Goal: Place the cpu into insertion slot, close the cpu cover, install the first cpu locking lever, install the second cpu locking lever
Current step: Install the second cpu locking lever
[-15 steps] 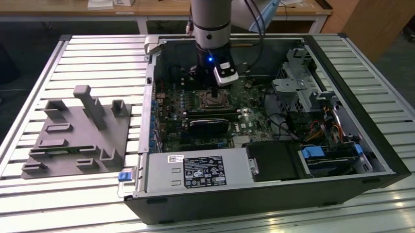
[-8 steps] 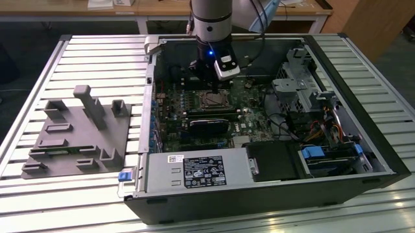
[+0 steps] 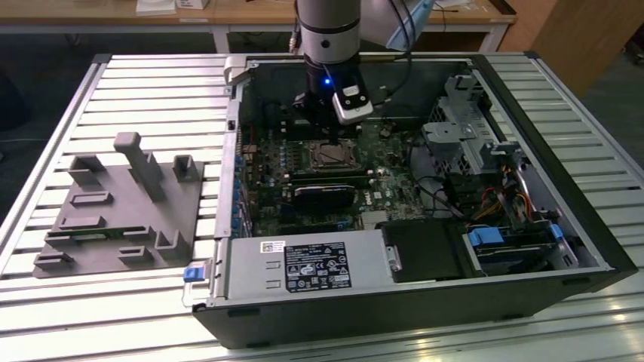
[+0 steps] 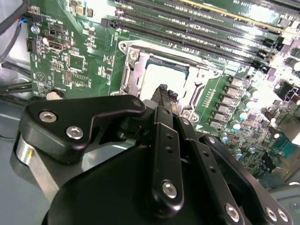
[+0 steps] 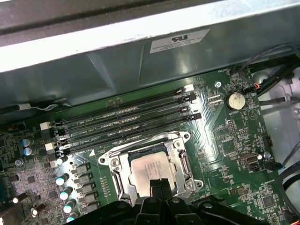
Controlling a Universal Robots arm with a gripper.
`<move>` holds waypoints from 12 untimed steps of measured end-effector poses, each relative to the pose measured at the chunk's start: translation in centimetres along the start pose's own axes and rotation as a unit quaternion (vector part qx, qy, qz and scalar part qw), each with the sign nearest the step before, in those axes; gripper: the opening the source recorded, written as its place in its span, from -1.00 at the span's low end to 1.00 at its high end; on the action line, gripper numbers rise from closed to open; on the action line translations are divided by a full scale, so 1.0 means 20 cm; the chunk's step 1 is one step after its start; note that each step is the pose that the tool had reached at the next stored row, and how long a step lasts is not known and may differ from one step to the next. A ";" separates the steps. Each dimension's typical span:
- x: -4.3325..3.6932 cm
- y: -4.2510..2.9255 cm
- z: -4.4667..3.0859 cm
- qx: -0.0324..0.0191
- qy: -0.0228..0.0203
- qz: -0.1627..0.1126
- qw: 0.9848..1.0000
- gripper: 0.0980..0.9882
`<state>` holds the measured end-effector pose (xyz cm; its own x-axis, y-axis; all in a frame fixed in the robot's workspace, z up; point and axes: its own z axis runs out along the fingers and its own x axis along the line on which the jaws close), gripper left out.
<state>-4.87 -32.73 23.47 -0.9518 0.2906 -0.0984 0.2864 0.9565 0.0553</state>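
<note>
We are seeing the end effector hanging inside the open computer case, just above the centre of the exterior view, directly over the insertion slot on the green motherboard. In both wrist views its fingers are standing narrow, tips drawn close together, over the edge of the cpu; we cannot tell whether they are touching it. The cpu is lying flat in the insertion slot, with the cpu cover framing it. The long memory slots are running just beside the socket. A grey fixture block is sitting on the worktop at the exterior view's left.
</note>
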 end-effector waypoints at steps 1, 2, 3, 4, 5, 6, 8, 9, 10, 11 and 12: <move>-0.001 -0.002 0.000 0.000 0.000 0.000 1.000 -0.98; -0.001 -0.004 0.000 0.000 0.000 0.000 1.000 -0.98; -0.002 -0.006 0.000 0.000 0.000 0.000 1.000 -0.98; -0.003 -0.008 0.000 0.000 0.000 0.000 1.000 -0.98; -0.003 -0.011 0.000 0.000 0.000 0.000 1.000 -0.98; -0.004 -0.014 0.000 0.000 0.000 0.000 1.000 -0.98; -0.006 -0.019 0.000 0.000 0.000 0.000 1.000 -0.98; -0.007 -0.023 0.000 0.000 0.000 0.000 1.000 -0.98; -0.008 -0.027 0.000 0.000 0.000 0.000 1.000 -0.98; -0.010 -0.032 -0.001 0.000 0.000 0.000 1.000 -0.98; -0.012 -0.038 0.000 0.000 0.000 0.000 1.000 -0.98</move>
<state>-4.87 -33.53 23.46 -0.9517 0.2908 -0.0985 0.2865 0.9565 0.0555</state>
